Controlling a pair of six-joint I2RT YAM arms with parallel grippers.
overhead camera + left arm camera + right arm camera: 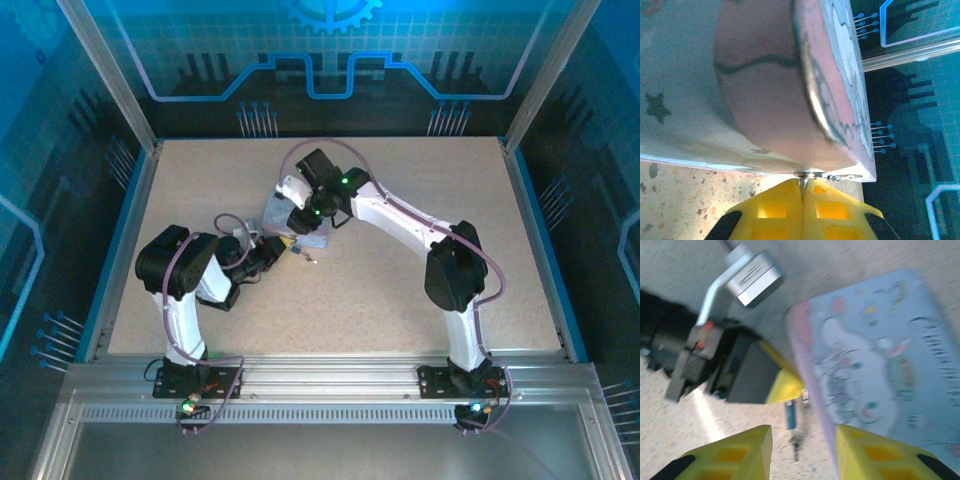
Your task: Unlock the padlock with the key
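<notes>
The tiny blue padlock lies on the speckled table beside the pale cartoon tin. Its metal shackle end points at my left gripper's yellow fingertip. A small dark key, blurred, lies just past the padlock's other end. My left gripper is shut, pinching a thin sliver of metal that looks like the padlock's shackle, right against the tin. My right gripper hangs open above the padlock and key, its right finger over the tin's edge. From above, both grippers meet at the tin.
The left arm's dark wrist and grey-white camera box crowd in close on the left of the padlock. The tin blocks the right side. Speckled tabletop stretches to the blue side rails.
</notes>
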